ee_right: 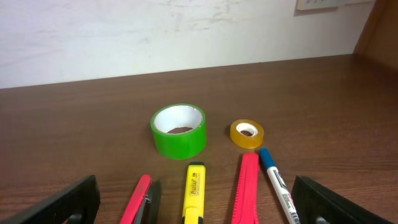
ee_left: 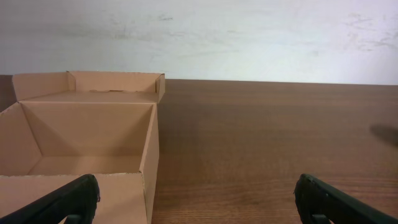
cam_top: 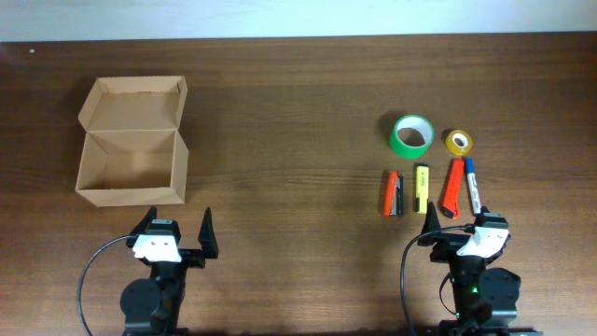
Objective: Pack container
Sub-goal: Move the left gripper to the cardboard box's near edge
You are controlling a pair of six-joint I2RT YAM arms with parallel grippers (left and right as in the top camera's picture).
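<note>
The container [cam_top: 132,159] is a tan cardboard box standing open at the left of the table, lid flap folded back; its empty inside [ee_left: 87,140] shows in the left wrist view. My left gripper [cam_top: 176,233] sits open just in front of the box, nothing between its fingers [ee_left: 68,200]. At the right lie a green tape roll [cam_top: 411,135], a small yellow tape roll [cam_top: 458,142], a red-black stapler [cam_top: 392,193], a yellow highlighter [cam_top: 421,189], a red cutter [cam_top: 452,187] and a blue-capped marker [cam_top: 473,185]. My right gripper [cam_top: 462,222] stands open just short of them, empty.
The right wrist view shows the green roll [ee_right: 178,130], yellow roll [ee_right: 247,134], highlighter [ee_right: 194,191], red cutter [ee_right: 247,188], marker [ee_right: 277,183] and stapler [ee_right: 140,200] in two rows ahead. A white wall bounds the table's far edge [cam_top: 298,37].
</note>
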